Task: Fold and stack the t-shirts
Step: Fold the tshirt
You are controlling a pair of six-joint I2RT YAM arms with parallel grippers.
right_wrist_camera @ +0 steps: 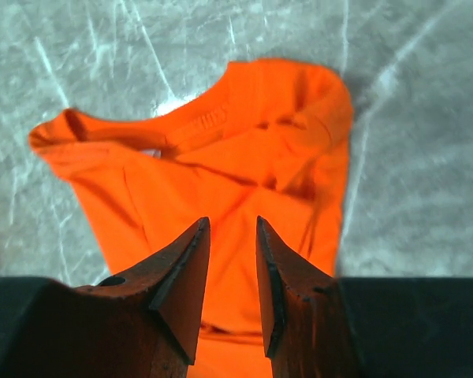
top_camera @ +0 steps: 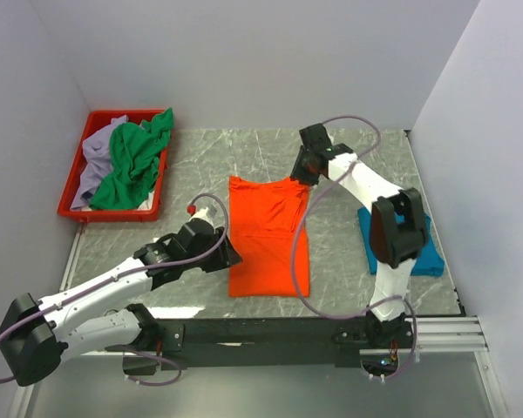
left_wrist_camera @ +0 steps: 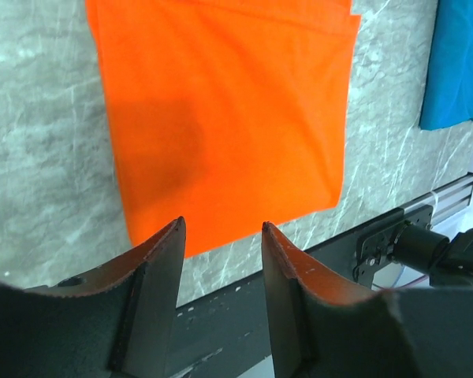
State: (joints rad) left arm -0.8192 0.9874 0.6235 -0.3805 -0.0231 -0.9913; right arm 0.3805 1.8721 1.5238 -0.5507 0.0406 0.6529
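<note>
While the bright orange cloth t-shirt (top_camera: 266, 244) lies partly folded on the grey marbled table (top_camera: 200, 165), I see my left gripper (left_wrist_camera: 221, 228) half open at its left edge, holding nothing. My right gripper (right_wrist_camera: 232, 224) hovers over the collar end, jaws slightly parted, empty too.

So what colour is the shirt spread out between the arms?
Bright orange; the shirt shows best in the top external view.

Orange t-shirt (top_camera: 268, 239) lies folded lengthwise mid-table; teal t-shirt (top_camera: 429, 254) lies folded at right; green t-shirt (top_camera: 135, 165) and lavender t-shirt (top_camera: 94, 161) lie crumpled far left.
</note>
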